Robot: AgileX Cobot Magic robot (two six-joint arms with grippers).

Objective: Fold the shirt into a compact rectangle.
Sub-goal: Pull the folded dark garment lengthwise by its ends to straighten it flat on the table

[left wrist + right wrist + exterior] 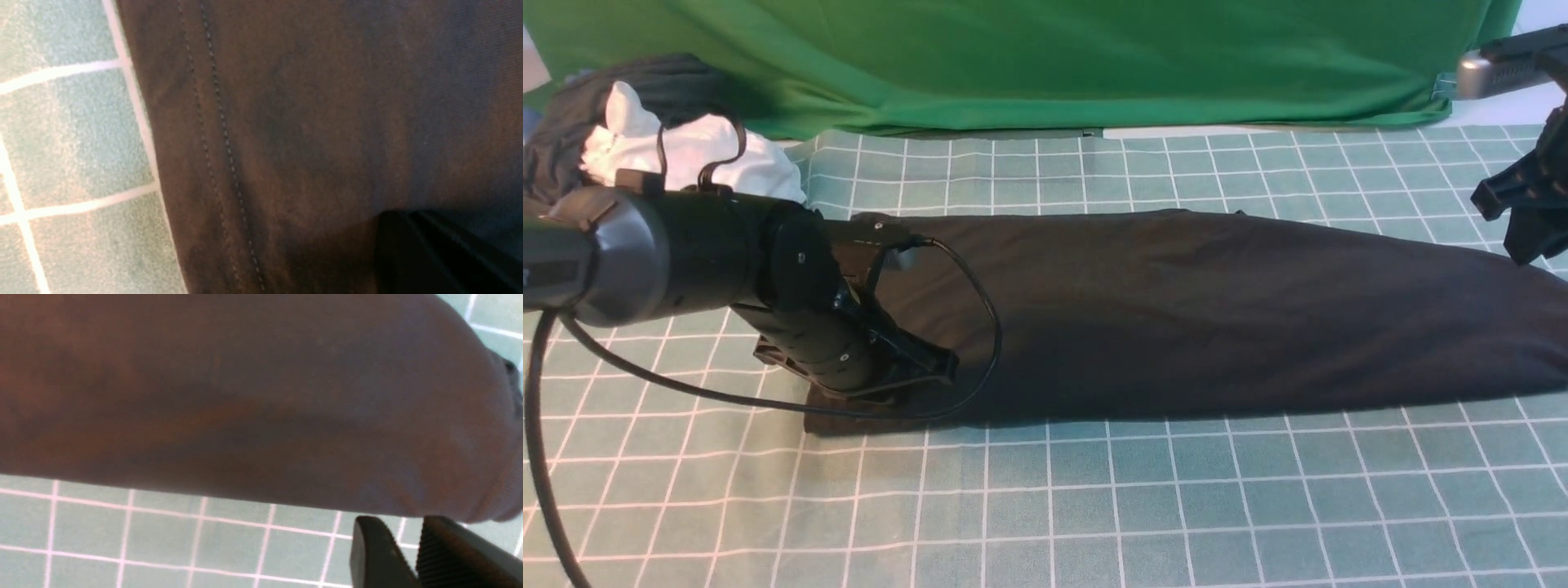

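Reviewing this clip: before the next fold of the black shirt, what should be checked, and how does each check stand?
1. Shirt lies as one long flat strip: ok.
2. Left claw shut at the strip's left end: ok; whether fabric is pinched, cannot tell.
3. Right claw holding the right end: not ok; slightly open, nothing between its fingers.
4. Left arm's cable clear of the shirt: not ok; it loops over the fabric.
5. White garment clear of the strip: ok, at the far left.

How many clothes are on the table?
3: the black shirt stretches across the middle; the white garment and the dark grey garment are bunched at the far left. More may hide beneath them.
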